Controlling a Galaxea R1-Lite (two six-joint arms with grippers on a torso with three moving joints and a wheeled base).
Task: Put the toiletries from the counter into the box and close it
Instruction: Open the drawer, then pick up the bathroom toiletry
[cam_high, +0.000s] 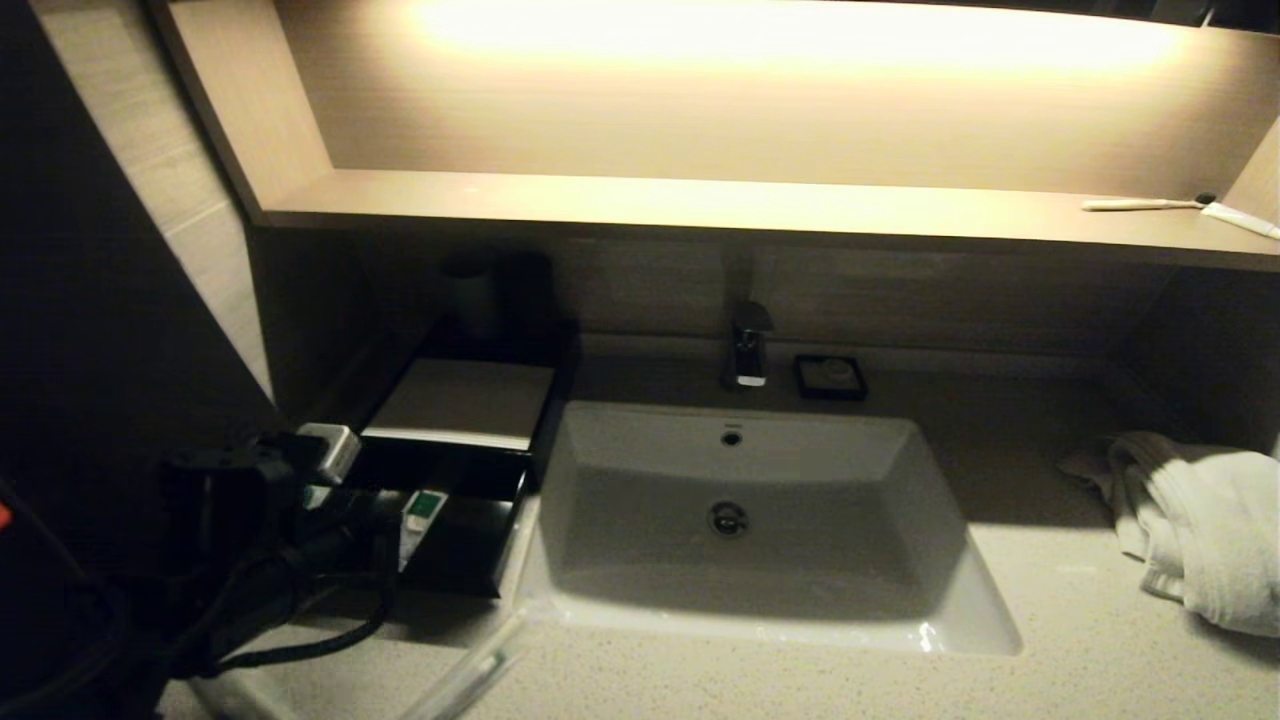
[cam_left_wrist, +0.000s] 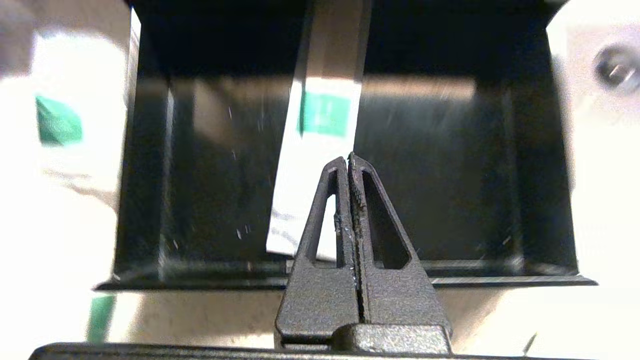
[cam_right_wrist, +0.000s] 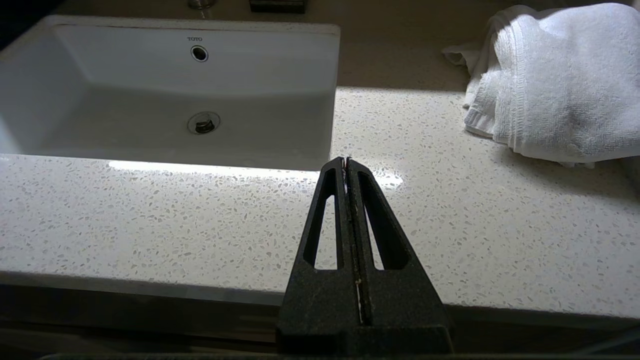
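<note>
**Ana:** Head view first, biggest things down. The counter (cam_high: 1050, 640) ran pale and speckled around the white sink basin (cam_high: 745, 520), with a crumpled white towel (cam_high: 1200, 530) at the far right. Where was the box?

**Ben:** The box (cam_high: 460, 400) sat left of the basin against the wall, glossy black with a pale top panel, its drawer (cam_high: 455, 545) pulled out toward the robot. One white sachet (cam_high: 420, 520) with a green mark lay inside the drawer, roughly along its length. In the left wrist view more white, green-marked packets (cam_left_wrist: 55, 125) lay just outside the drawer's side wall, blurred.

**Ana:** And the grippers?

**Ben:** The left gripper (cam_left_wrist: 348, 159) hung over the drawer's front edge, its jaws pressed together with nothing between them; the sachet lay behind the tips, not pinched. The right gripper (cam_right_wrist: 346, 160) was held still well above the counter's near edge, jaws likewise closed and empty.

**Ana:** How would those packets handle?

**Ben:** My guess: very light, thin and limp, with a slick wrapper, so they'd slide on the glossy drawer floor and buckle if pushed. I'd pinch one across its narrow width near the middle. The drawer itself looked rigid; a flat push on its front face should close it.
</note>
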